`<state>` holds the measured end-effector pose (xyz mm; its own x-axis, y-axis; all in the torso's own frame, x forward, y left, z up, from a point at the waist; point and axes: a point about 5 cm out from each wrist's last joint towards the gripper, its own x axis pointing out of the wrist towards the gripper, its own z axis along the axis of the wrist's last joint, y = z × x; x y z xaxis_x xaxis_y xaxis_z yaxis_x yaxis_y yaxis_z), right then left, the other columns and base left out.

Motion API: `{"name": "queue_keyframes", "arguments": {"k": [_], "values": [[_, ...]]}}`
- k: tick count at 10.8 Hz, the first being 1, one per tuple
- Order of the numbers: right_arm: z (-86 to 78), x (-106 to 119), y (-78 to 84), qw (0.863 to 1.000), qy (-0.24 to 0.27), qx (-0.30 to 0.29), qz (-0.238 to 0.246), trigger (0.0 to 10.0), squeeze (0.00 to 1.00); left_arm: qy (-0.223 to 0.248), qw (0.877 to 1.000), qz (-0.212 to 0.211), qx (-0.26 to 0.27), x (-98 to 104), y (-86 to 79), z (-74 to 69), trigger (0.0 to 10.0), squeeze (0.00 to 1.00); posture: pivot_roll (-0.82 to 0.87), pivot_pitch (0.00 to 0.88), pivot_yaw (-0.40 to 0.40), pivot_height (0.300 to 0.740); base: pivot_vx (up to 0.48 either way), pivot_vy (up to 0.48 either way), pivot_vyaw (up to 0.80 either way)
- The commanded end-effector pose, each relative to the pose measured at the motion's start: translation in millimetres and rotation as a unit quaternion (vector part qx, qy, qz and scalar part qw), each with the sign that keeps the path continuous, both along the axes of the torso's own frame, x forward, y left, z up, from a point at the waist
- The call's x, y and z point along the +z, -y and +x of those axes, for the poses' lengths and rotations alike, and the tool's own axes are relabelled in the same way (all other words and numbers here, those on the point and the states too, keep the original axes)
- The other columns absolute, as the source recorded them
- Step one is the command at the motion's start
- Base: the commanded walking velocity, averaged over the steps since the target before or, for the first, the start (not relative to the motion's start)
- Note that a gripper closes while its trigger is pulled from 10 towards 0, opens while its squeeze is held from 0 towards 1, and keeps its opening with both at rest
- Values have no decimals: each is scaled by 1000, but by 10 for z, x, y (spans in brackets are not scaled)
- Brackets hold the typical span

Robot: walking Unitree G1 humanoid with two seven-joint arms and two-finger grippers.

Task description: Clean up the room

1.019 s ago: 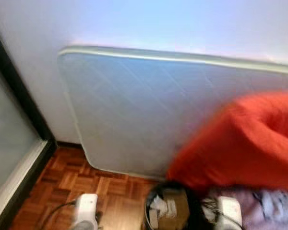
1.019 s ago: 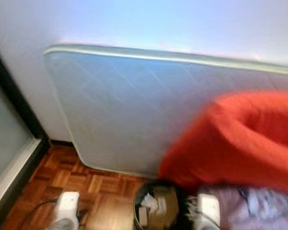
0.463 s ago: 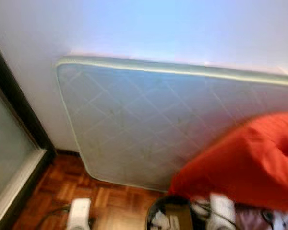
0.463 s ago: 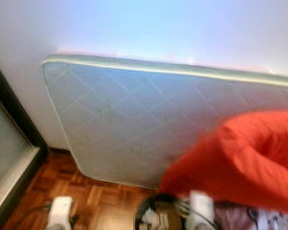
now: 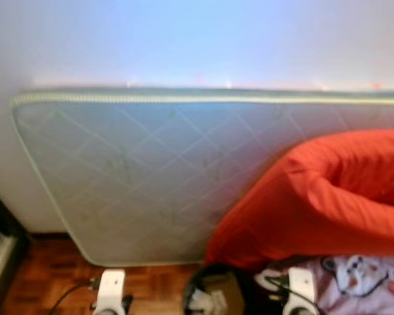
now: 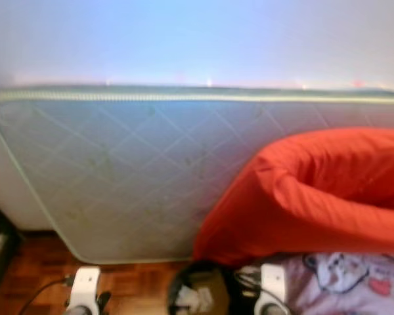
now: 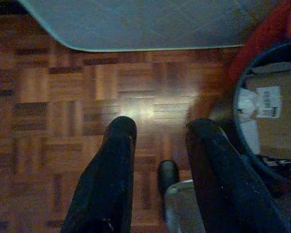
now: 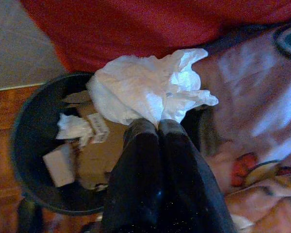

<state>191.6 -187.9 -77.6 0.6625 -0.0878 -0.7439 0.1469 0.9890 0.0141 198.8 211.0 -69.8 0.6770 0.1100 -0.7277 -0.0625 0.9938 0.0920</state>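
Right gripper (image 8: 158, 127) has its jaws pinched tight on a crumpled white tissue (image 8: 148, 90), hanging just above the round black waste bin (image 8: 26, 126) of cardboard scraps; left gripper (image 7: 157, 133) hovers over the parquet floor (image 7: 63, 87), jaws apart, holding nothing.

Pale diamond-quilted mattress (image 5: 138, 170), red duvet (image 5: 322, 197), white tissue (image 8: 145, 92), black bin (image 8: 24, 145), brown parquet floor (image 7: 63, 97).
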Motion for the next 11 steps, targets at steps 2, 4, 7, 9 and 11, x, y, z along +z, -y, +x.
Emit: {"name": "queue_keyframes", "arguments": {"k": [2, 4, 7, 9, 11], "values": [[97, 62, 32, 1000, 24, 1, 9, 10000, 0, -2, 1000, 0, 6, -12, 3, -21, 10000, 0, 109, 2, -24, 740, 0, 0, 0], [165, 97, -62, 998, 42, 33, 33, 10000, 0, 3, 1000, 2, 9, -7, -1, -19, 10000, 0, 109, 4, -25, 740, 0, 0, 0], [430, 292, -239, 986, 124, 86, 70, 10000, 0, 59, 998, -3, 10, 123, 15, 175, 10000, 0, 110, 10, -22, 740, 0, 0, 0], [498, 350, -263, 983, 144, 94, 70, 10000, 0, 97, 995, -11, 9, 224, 58, 322, 10000, 0, 111, 8, -23, 740, 0, 0, 0], [521, 378, -247, 981, 159, 88, 67, 10000, 0, 110, 994, -14, 10, 255, 71, 361, 10000, 0, 111, 10, -21, 740, 0, 0, 0]]}}
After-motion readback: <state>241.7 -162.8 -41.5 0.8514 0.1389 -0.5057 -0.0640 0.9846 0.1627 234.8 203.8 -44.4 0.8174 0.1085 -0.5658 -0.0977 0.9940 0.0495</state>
